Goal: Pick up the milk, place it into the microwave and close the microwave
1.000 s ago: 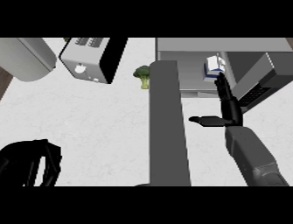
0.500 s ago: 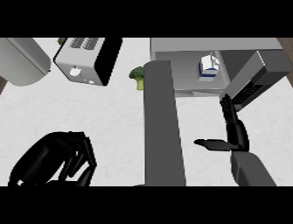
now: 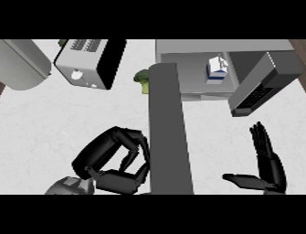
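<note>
Lower right of frame, the right robot hand is open with straight fingers, holding nothing. Lower left, the left robot hand is curled beside the open door, probably to push it. Upper right, the milk sits inside the microwave.
</note>
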Controlling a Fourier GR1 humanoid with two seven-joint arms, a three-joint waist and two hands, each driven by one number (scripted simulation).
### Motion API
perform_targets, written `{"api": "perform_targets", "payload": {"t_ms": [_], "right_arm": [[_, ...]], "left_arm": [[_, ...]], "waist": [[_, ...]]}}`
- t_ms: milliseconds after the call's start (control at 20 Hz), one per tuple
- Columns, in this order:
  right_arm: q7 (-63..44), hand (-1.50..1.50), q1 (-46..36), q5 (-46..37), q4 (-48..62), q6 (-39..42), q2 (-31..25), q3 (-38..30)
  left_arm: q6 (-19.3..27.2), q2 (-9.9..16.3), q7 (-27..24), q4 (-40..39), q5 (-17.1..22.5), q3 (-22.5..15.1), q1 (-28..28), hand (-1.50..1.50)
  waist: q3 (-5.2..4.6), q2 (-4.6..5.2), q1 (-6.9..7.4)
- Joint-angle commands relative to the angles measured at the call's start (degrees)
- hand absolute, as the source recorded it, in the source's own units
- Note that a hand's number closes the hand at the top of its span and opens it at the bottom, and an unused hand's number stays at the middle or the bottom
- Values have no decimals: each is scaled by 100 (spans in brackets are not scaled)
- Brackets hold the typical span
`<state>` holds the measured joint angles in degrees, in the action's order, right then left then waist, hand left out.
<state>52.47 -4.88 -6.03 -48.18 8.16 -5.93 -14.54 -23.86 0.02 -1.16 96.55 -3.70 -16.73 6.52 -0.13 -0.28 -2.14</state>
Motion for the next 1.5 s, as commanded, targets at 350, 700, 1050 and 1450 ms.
{"api": "perform_targets", "payload": {"t_ms": [350, 700, 1050, 1450], "right_arm": [[-293, -150, 1644, 92, -2516, 549, -274, 427], [-934, -150, 1776, 908, -3633, 1312, -406, 497], [-1237, -150, 2433, 1188, -4783, 1556, -475, 786], [-1910, -150, 2446, 1633, -5550, 1834, -677, 967]], "left_arm": [[1859, -1, -1406, -3012, -680, -1705, 941, 150], [3495, 0, -2613, -4131, 530, -2534, 1682, 150], [3878, 0, -2759, -4932, 1672, -3117, 2421, 150], [4397, 0, -2784, -4476, 2709, -3625, 2810, 150]], "waist": [[-6, 44, -95], [-14, 86, -212], [-18, 125, -426], [-36, 176, -752]]}}
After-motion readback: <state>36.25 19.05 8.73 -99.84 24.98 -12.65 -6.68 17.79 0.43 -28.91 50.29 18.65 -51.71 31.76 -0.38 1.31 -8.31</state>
